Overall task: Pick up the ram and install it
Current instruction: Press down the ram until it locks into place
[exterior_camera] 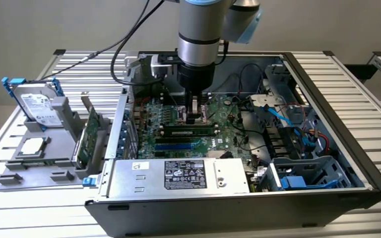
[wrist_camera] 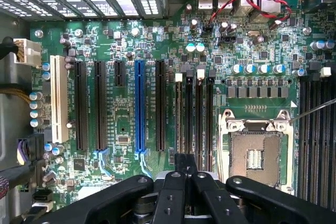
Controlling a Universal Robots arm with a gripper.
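Hanging straight down into the open PC case (exterior_camera: 349,163), the claw (exterior_camera: 193,118) was clenched tight with nothing in it, tips just over the motherboard (wrist_camera: 157,40). Right beside it, the ram (exterior_camera: 189,132) stood upright in its slot on the board, toward the power supply (exterior_camera: 177,176). Case sat mid-tabletop (exterior_camera: 376,89), and a hard drive (exterior_camera: 37,105) stood near the tabletop's edge at the exterior view's left.
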